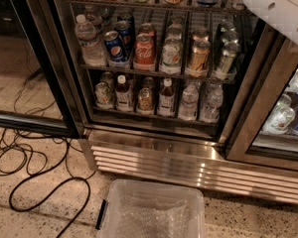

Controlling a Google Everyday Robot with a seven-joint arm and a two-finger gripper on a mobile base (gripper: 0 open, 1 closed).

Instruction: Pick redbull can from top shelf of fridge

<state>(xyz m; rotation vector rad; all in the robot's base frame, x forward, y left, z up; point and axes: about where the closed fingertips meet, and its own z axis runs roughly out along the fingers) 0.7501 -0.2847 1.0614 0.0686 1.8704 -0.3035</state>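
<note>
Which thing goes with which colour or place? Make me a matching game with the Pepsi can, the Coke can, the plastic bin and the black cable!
Things:
1. Pepsi can
2. Coca-Cola can
3. plastic bin
4. black cable

Colour or place:
A. on the floor, left of the fridge
B. red
C. blue
D. on the floor, in front of the fridge's steel base

Pairs: 1-C, 2-B, 3-D, 4-A.

The gripper is out of view. Only a white arm part shows at top right.
</note>
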